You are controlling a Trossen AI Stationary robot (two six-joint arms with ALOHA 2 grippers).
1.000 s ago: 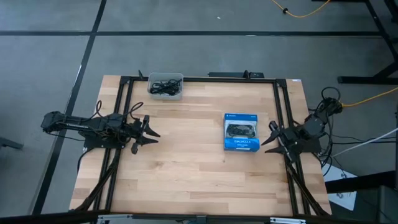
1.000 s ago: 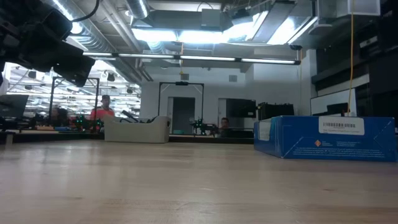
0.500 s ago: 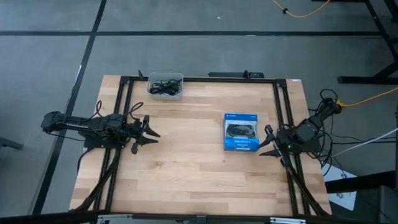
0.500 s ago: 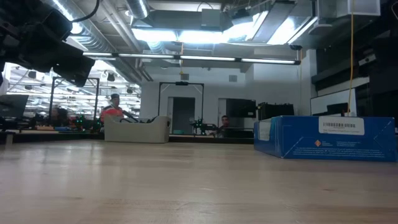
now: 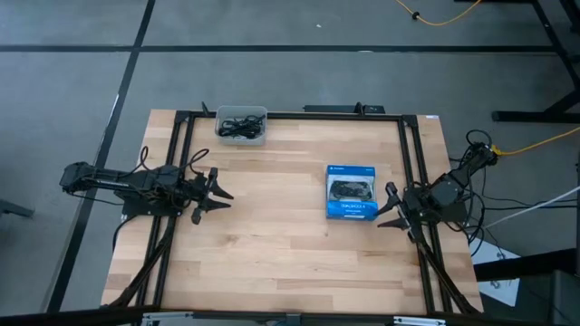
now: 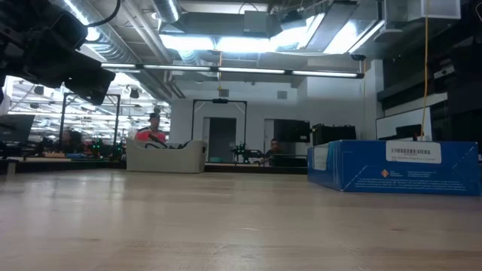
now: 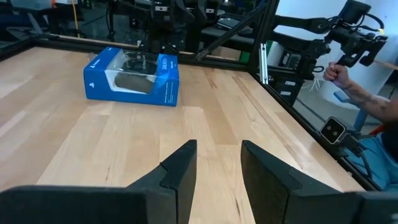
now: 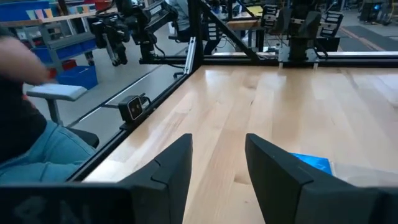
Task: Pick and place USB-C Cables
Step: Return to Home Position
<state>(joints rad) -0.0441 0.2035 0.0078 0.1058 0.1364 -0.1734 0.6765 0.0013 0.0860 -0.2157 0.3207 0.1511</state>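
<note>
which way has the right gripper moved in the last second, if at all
Yes, slightly: the right gripper slipped down the high view, toward the blue box's lower corner.

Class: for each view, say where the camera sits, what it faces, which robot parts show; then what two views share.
High: overhead, facing down on the table; left end effector and right end effector show.
Low: tabletop height, facing the room; one arm.
Left wrist: left arm, facing the blue box; own fingers.
Right wrist: right arm, facing across the table; own fingers.
Shared: blue box in high and low.
</note>
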